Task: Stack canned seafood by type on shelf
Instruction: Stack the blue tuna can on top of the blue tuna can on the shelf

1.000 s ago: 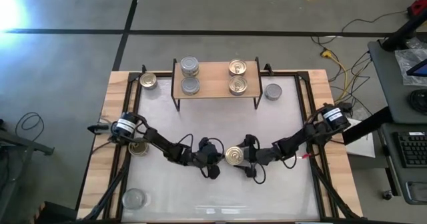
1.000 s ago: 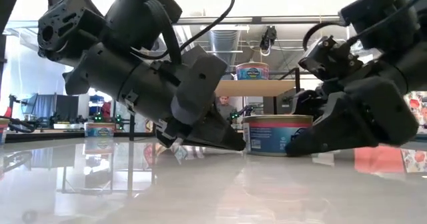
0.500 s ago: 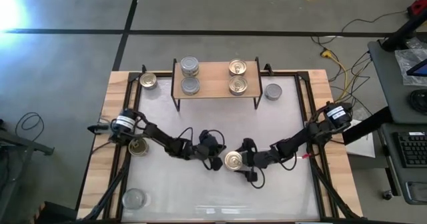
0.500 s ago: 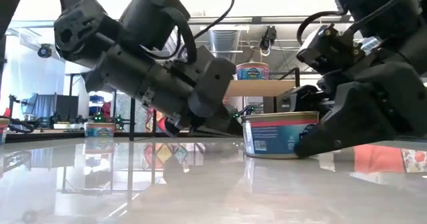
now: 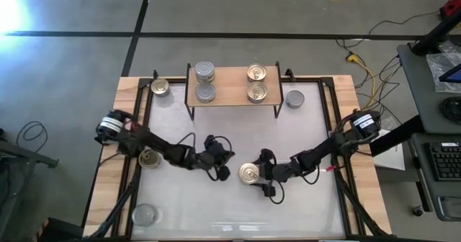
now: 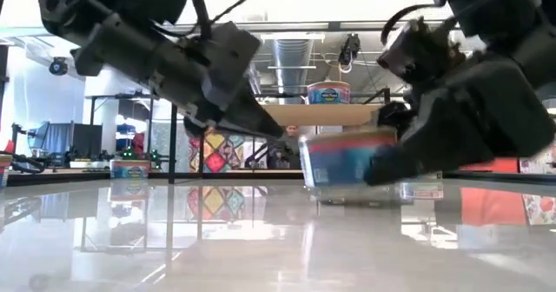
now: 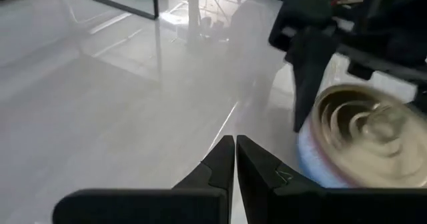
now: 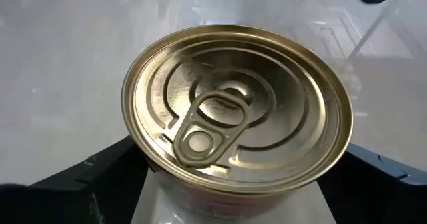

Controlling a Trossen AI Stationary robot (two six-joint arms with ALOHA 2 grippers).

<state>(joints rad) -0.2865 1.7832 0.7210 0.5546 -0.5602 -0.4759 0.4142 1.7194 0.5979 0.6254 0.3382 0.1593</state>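
The shelf [image 5: 234, 84] stands at the table's far side on its wire legs and carries two silver-topped cans [image 5: 206, 92] on its left and two gold-topped cans [image 5: 256, 92] on its right. My right gripper [image 5: 255, 175] holds a gold-topped can [image 5: 249, 172] at mid-table, which fills the right wrist view [image 8: 237, 111]. My left gripper [image 5: 225, 173] is shut and hovers just left of that can, touching nothing; its closed fingers [image 7: 235, 151] point past the can [image 7: 363, 134]. My right gripper pinches the gold-topped can by its side wall [image 8: 150, 177], one finger [image 8: 100, 177] on each side below the rim. The fingers come slanting down from the table's right. The can sits upright, top up, and looks raised slightly off the table in the low view [image 6: 347, 157].
Loose cans lie about: a gold one [image 5: 160, 87] left of the shelf, a silver one [image 5: 294, 98] right of it, a gold one [image 5: 149, 158] under my left arm, a silver one [image 5: 145, 214] near the near-left corner. The table [image 5: 238, 134] between the shelf and the grippers is bare.
My right gripper has carried the gold-topped can a little toward the near edge and left, and the can has come up slightly from the table. My left gripper has drawn back from the can toward the left and risen, staying shut.
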